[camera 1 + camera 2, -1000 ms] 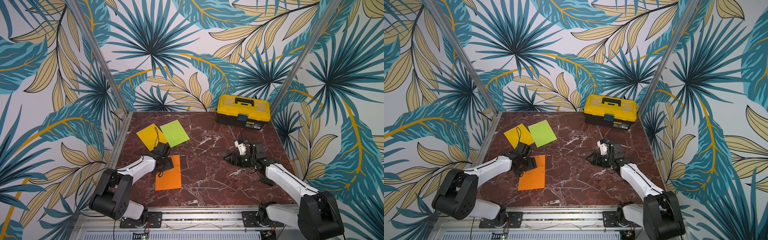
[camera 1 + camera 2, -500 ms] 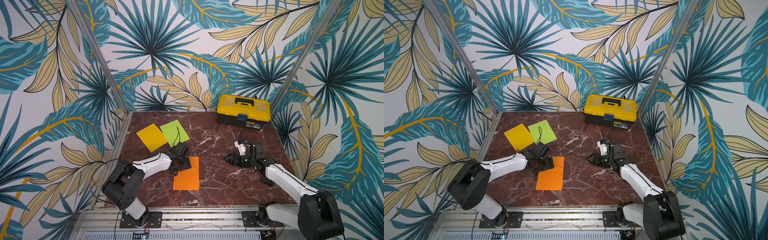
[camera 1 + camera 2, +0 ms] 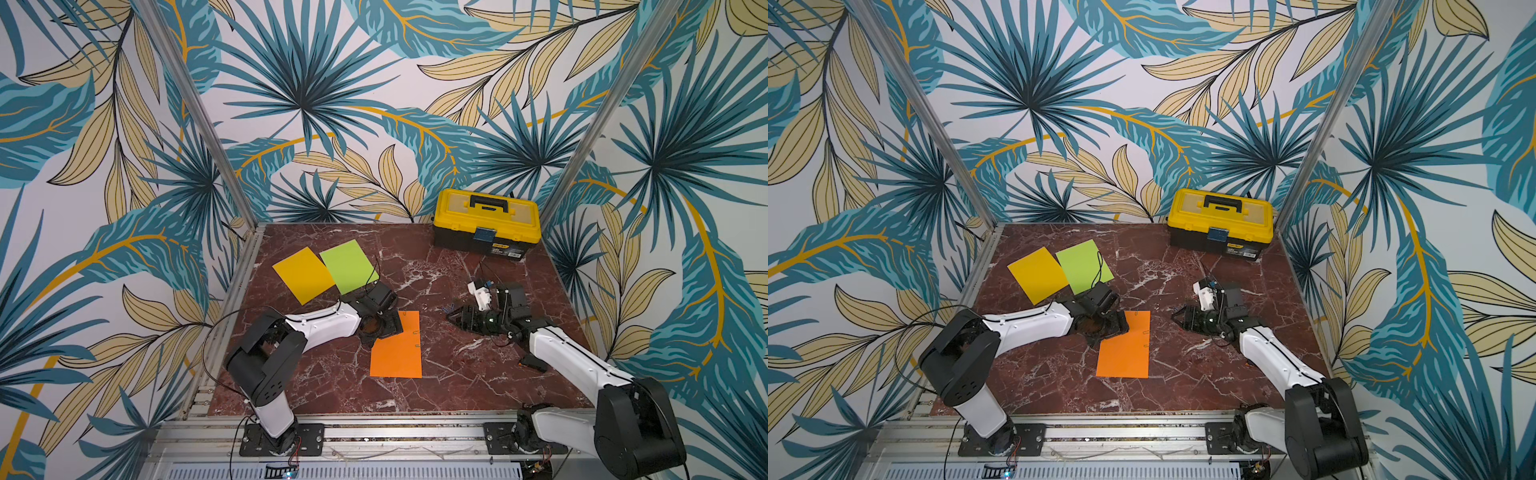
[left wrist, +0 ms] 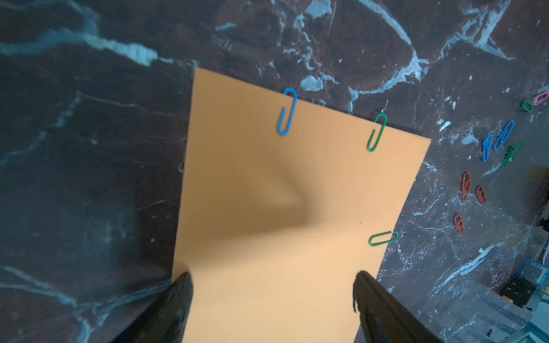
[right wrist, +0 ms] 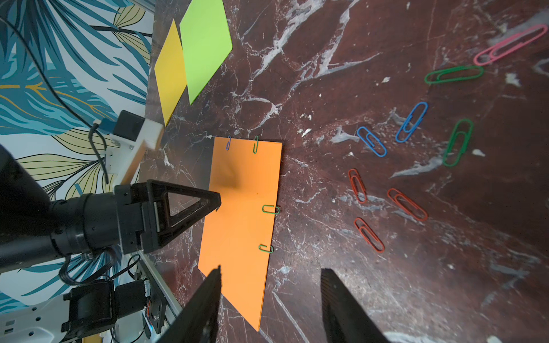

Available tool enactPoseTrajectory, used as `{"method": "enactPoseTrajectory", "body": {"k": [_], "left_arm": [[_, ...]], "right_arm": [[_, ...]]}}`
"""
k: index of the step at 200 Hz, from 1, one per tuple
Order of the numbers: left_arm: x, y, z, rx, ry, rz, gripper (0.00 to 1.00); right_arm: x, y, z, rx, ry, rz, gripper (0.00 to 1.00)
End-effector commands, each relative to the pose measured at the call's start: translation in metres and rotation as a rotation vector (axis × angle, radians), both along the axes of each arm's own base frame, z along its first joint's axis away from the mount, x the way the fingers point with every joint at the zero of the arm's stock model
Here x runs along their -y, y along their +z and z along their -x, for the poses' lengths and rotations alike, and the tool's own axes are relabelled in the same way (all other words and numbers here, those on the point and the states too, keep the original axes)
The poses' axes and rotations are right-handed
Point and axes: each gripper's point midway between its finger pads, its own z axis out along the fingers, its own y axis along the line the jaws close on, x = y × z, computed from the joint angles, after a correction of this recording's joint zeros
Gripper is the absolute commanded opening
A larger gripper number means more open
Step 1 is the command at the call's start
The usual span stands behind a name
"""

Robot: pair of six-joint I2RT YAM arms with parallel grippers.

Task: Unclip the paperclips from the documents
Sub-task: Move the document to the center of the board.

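The orange document [image 3: 397, 347] lies mid-table and carries several paperclips on its edges: a blue one [image 4: 287, 112], a green one [image 4: 377, 133] and another green one [image 4: 383, 238]. My left gripper [image 4: 273, 285] is open, low over the sheet's left end, its fingertips [image 5: 215, 202] spread across that end. The lime green document [image 3: 349, 266] and the golden yellow document [image 3: 303, 274] lie at the back left. My right gripper [image 5: 271, 271] stands open to the sheet's right, holding nothing. Loose paperclips, red [image 5: 368, 234], blue [image 5: 411, 121] and green [image 5: 457, 142], lie on the marble before it.
A yellow-and-black toolbox [image 3: 486, 224] stands at the back right corner. The left arm [image 3: 324, 328] stretches across the front left of the marble table [image 3: 457, 386]. Walls close the table on three sides.
My left gripper has slid to the right, and the orange document has moved with it from the left side toward the table's middle. The right arm has stayed still.
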Motion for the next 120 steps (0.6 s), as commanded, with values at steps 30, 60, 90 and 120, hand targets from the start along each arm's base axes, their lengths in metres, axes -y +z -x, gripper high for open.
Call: {"method": "enactPoseTrajectory", "body": {"k": [30, 60, 90, 120], "left_arm": [[-0.013, 0.034, -0.003, 0.11, -0.037, -0.027, 0.86], [-0.03, 0.025, -0.01, 0.118, -0.041, -0.015, 0.81], [-0.034, 0.025, -0.023, 0.17, -0.094, 0.032, 0.75], [-0.028, 0.028, -0.034, 0.206, -0.184, 0.021, 0.7]], "right_arm": [[-0.025, -0.015, -0.009, -0.031, 0.066, -0.006, 0.55], [-0.042, -0.024, -0.016, -0.049, 0.091, 0.006, 0.55], [-0.058, -0.034, -0.022, -0.074, 0.115, 0.033, 0.54], [-0.064, -0.047, -0.028, -0.107, 0.107, 0.085, 0.54]]}}
